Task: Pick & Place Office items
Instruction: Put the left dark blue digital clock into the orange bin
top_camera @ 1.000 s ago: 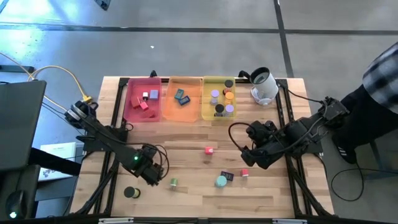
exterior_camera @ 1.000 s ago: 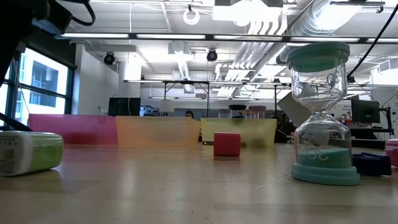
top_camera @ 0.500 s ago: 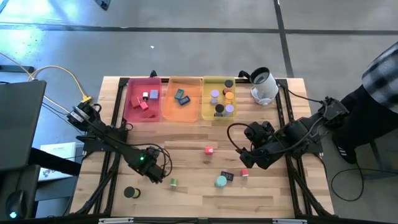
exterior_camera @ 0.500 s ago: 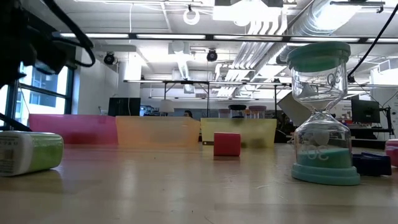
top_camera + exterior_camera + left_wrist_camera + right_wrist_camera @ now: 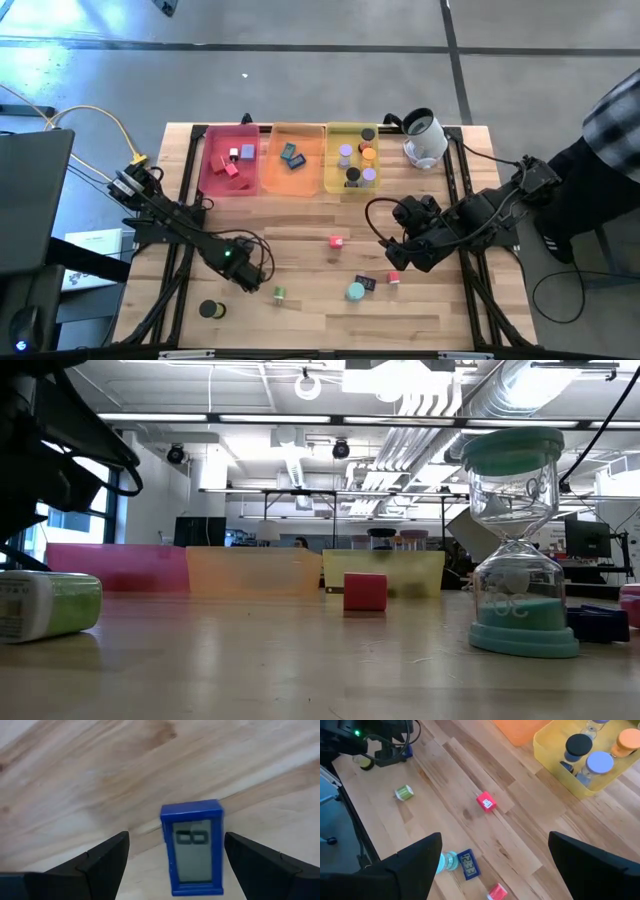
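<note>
My left gripper hangs spread over a small blue timer lying flat on the table.
It looks light, stiff and slick-cased, so I judge its long side edges the best hold, clear of the screen. My right gripper waits spread above the scattered office items.

High view is looking straight down on the whole table. Low view is looking level across it. Left wrist view is sitting close over a blue timer. Right wrist view is sharing the red cube with the high and low views.
</note>
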`<action>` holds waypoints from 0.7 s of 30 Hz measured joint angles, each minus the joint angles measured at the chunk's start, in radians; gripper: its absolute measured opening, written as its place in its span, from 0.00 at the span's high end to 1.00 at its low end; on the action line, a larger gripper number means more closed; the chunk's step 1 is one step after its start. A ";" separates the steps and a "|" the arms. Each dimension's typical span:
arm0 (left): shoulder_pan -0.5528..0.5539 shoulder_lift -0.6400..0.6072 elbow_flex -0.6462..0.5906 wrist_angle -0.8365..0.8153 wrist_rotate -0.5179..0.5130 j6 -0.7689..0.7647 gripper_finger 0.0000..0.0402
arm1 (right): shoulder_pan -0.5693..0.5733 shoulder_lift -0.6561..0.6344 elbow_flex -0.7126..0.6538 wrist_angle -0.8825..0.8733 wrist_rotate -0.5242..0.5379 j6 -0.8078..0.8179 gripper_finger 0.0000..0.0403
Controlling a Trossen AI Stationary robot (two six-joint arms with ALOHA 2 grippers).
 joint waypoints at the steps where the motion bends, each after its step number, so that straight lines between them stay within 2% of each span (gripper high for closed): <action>1: 0.000 -0.001 -0.005 0.005 0.002 -0.022 0.21 | 0.000 0.000 0.000 0.000 0.000 0.000 0.12; 4: 0.000 -0.003 -0.017 0.025 0.004 -0.021 0.23 | 0.000 0.000 0.000 0.000 0.000 0.000 0.12; 7: 0.001 -0.003 -0.019 0.037 0.004 -0.014 0.28 | 0.000 0.000 0.000 0.000 0.000 0.000 0.12; 17: 0.026 -0.002 -0.018 0.053 0.032 0.016 0.67 | 0.000 0.000 0.000 0.000 0.000 -0.019 0.12; 21: 0.026 -0.002 -0.018 0.046 0.033 0.065 0.67 | 0.000 0.000 0.000 0.000 0.000 -0.019 0.12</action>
